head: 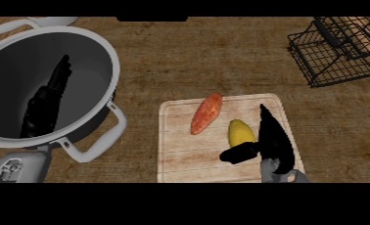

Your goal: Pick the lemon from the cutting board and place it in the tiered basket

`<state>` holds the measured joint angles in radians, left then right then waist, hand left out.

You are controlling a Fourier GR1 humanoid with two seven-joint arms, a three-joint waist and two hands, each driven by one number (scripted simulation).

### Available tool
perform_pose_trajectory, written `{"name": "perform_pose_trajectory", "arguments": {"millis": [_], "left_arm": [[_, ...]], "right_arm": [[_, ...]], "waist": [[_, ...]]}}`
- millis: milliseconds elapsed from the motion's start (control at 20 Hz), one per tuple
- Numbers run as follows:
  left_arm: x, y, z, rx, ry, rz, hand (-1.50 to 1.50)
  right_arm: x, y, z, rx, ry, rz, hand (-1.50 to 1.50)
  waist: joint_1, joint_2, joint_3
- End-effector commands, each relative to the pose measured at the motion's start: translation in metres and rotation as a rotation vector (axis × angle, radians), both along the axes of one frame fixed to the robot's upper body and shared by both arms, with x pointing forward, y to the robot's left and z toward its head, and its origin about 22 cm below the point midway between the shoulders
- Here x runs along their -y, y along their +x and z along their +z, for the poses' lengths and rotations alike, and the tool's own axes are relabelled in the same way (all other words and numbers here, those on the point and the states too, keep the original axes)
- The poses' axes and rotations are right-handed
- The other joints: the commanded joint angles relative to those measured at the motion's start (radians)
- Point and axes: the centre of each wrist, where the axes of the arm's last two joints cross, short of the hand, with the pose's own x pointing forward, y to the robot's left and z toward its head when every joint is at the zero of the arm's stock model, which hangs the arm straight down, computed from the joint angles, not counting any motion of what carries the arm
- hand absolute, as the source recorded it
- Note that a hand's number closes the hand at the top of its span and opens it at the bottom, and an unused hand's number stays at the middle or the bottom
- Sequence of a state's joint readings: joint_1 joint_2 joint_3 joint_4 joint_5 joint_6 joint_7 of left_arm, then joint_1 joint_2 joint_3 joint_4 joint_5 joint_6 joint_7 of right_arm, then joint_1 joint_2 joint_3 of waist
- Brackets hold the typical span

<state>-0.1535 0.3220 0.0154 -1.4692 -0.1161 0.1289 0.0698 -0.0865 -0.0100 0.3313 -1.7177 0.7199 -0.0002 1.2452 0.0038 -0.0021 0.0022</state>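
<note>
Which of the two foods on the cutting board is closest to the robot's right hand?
The yellow lemon, lying right beside the right hand near its thumb. The orange-red sweet potato lies farther left on the cutting board.

text: none readable | labels: none | brands: none | numbers: none | signs: none

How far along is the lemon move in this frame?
Early. Done: the right hand has reached the lemon on the cutting board, thumb below it, fingers alongside. The hand is still open beside it; no lift visible. Left: close on it and carry it to the tiered basket at upper right. The left hand shows over the pot.
</note>
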Motion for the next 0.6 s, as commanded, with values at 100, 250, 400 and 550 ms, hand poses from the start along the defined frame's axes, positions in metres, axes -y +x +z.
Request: {"name": "perform_pose_trajectory", "arguments": {"millis": [100, 250, 400, 550], "left_arm": [[0.006, 0.001, -0.01, -0.026, -0.002, -0.008, 0.0], [-0.003, 0.002, -0.004, -0.022, -0.002, -0.011, 0.0], [-0.011, -0.009, -0.006, -0.021, -0.003, -0.011, 0.0], [0.008, 0.003, -0.001, -0.008, 0.0, 0.012, 0.0]], "right_arm": [[-0.006, 0.012, -0.018, -0.25, 0.047, -0.055, 1.5], [-0.028, 0.029, -0.003, -0.218, -0.082, 0.094, 1.5], [-0.026, 0.018, -0.005, -0.197, -0.102, 0.078, 1.5], [-0.025, 0.018, -0.006, -0.155, 0.004, 0.001, 1.5]], "waist": [[0.003, 0.006, -0.002], [0.014, 0.006, -0.003], [0.004, 0.001, -0.003], [0.001, 0.003, -0.002]]}}
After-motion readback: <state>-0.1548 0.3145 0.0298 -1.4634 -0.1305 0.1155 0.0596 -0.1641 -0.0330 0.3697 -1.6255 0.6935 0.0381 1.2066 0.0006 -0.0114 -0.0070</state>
